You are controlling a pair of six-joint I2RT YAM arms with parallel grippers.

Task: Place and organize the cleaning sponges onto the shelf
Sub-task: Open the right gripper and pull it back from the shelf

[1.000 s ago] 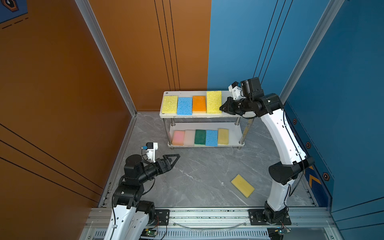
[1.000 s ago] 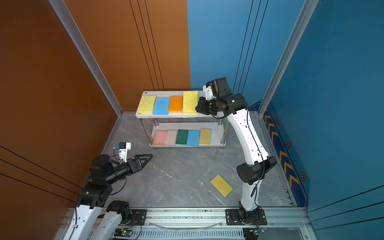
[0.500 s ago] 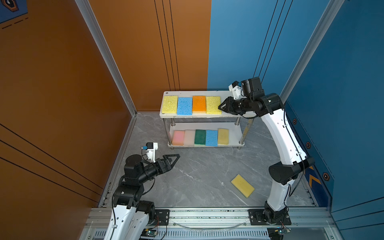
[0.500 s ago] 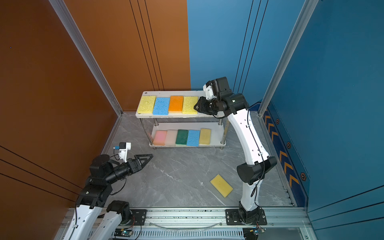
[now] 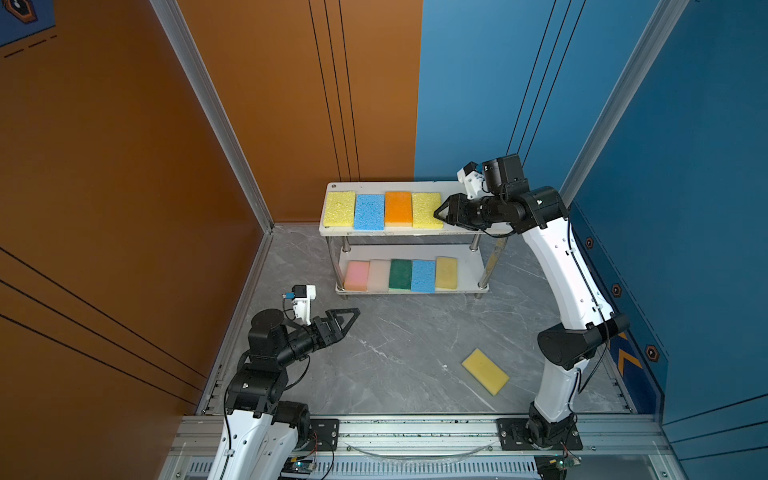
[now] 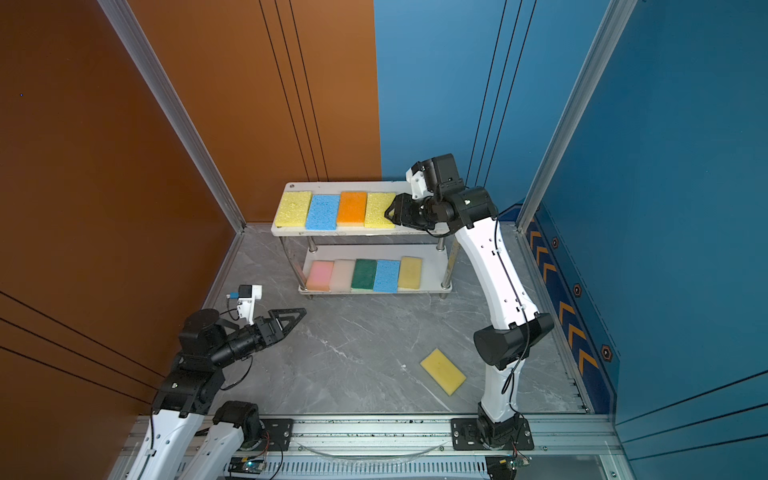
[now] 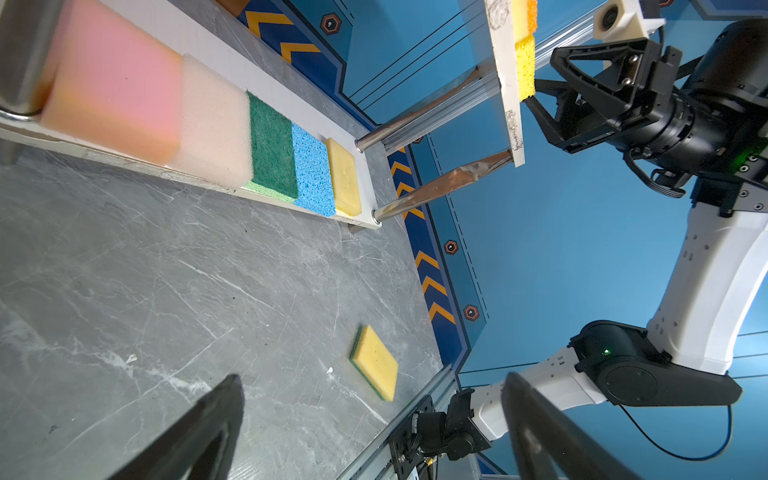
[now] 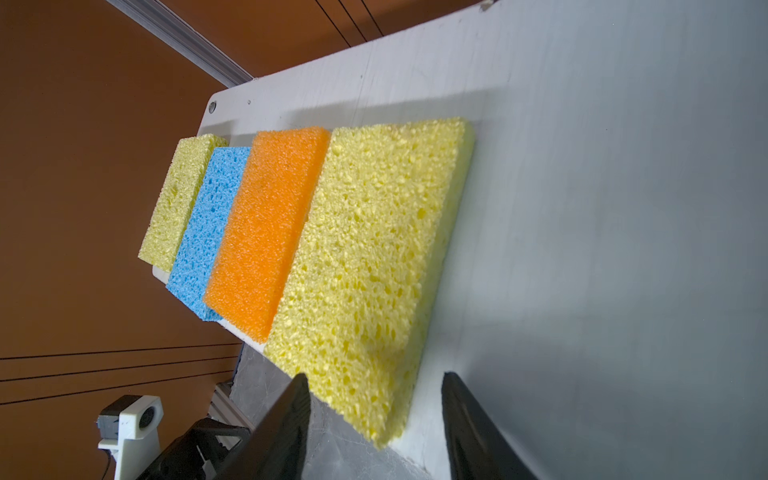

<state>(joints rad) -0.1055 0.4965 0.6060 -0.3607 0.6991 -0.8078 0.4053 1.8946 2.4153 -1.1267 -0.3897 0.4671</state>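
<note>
A grey marbled worktop point(image 5: 395, 345) is filling the lower centre. Orange wall panels point(image 5: 124, 166) are occupying the left, blue panels point(image 5: 478, 83) the upper right, and an aluminium rail point(image 5: 415, 428) is running along the bottom.

White shells and black joint housings clad the left arm point(image 5: 245, 440) and right arm point(image 5: 561, 257), with thin black cables looping at the joints. The left hand point(image 5: 350, 319) and right hand point(image 5: 437, 213) have black triangular open-frame fingers point(image 7: 633, 68), each beside a white camera mount point(image 5: 471, 185).
</note>
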